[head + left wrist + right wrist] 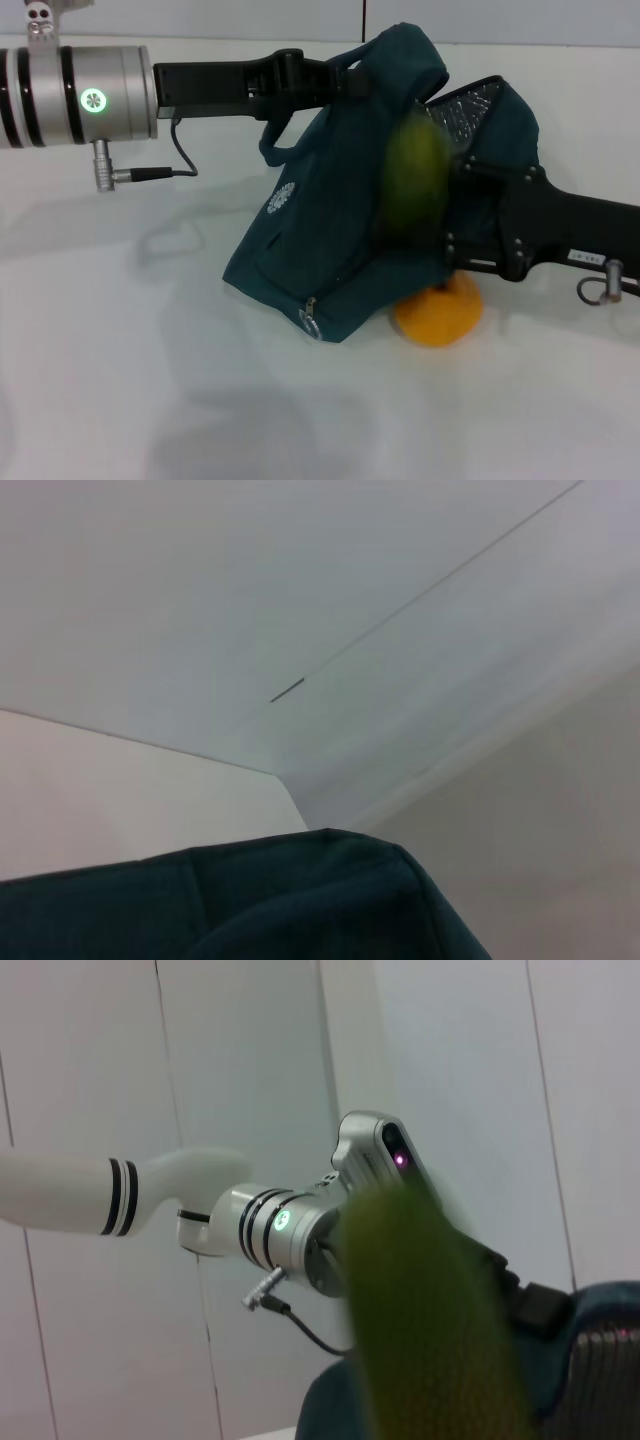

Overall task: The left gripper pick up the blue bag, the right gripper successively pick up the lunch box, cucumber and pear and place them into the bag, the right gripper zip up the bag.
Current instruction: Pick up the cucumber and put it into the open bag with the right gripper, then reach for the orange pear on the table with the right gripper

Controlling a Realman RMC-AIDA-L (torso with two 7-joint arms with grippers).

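On the white table (120, 380), nearest to the robot, lies the pear (438, 316); it touches the lower edge of the blue bag (330, 240) and is partly hidden under it. The metal ring pull (311, 322) of the zipper hangs at the low front corner of the bag, just beside the pear.

The right gripper (462, 200) comes in from the right, and its black arm crosses in front of the right side of the bag, above the pear. The cucumber (412, 180) is at the tip of this arm, blurred, in front of the upper middle of the bag and right at its open mouth. In the right wrist view the cucumber (430, 1330) fills the near part of the picture as a green blur. The fingers themselves are hidden, so I cannot tell if they are closed on the cucumber or spread.

Farther back, the left gripper (345, 78) reaches from the left with its silver wrist and green ring light (93, 101), and it is clamped on the top of the bag, holding this part raised above the table. The left wrist view shows only a dark teal fold of the bag (300, 900) and the wall behind it. The mouth of the bag (465, 110) is open on the upper right side
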